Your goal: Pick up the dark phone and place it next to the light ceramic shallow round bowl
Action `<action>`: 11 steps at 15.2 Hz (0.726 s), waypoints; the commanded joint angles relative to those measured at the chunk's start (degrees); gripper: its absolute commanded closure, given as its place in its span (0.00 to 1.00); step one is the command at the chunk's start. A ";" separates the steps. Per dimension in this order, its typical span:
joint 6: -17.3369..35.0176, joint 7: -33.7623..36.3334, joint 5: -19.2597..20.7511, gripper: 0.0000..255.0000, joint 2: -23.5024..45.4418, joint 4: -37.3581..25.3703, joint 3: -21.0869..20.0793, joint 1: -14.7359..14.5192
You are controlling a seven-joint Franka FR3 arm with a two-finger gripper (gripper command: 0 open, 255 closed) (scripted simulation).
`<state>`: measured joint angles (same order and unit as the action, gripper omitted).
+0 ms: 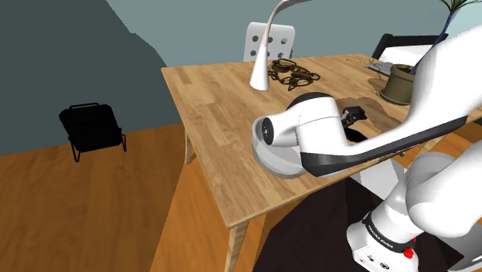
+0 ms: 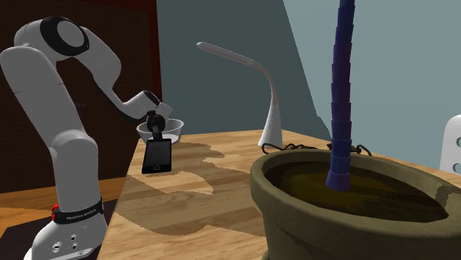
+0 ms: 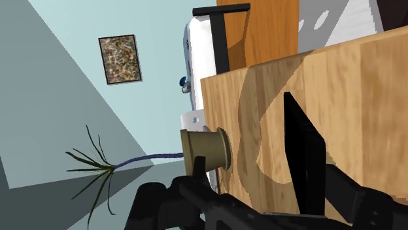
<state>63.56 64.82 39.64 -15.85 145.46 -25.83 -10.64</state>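
**A:** What do the jaws hold?

**B:** The 2 jaws are pressed on the dark phone point(image 2: 158, 155). They pinch it at its upper end, and it hangs upright under them, with its flat face toward the second exterior view's camera.

**A:** Where is it compared with the bowl?

**B:** In that view it is just in front of the pale grey bowl point(image 2: 175, 129), low over the surface point(image 2: 222, 185). I cannot tell whether its lower edge touches the wood.

**A:** And the arm?

**B:** The 1 white arm point(image 2: 70, 140) rises from the stand point(image 2: 63, 236) at that view's left, folds at the top and slopes down to the surface's edge. In the shoulder view its forearm lies over the bowl and covers a part of it.

**A:** What is around?

**B:** The surface is light wood. A white lamp point(image 2: 272, 111) with a curved neck stands farther along, and a dark tangle point(image 1: 292, 73) lies beside its foot. An olive-brown pot point(image 2: 347, 214) carries a purple stem. Behind the surface is a white chair point(image 1: 270, 39). A black chair point(image 1: 91, 127) stands on the wooden floor point(image 1: 93, 209), and a dark rug point(image 1: 309, 239) lies under the stand. The walls are grey-blue, and 1 framed picture point(image 3: 119, 59) hangs there.
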 commanded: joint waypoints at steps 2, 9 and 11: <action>3.46 2.08 -3.73 0.00 5.51 -5.70 -1.36 -1.68; 2.13 2.75 -4.04 0.00 6.92 -7.52 -0.20 -3.73; 2.09 2.81 -4.02 0.00 6.96 -7.53 0.27 -4.22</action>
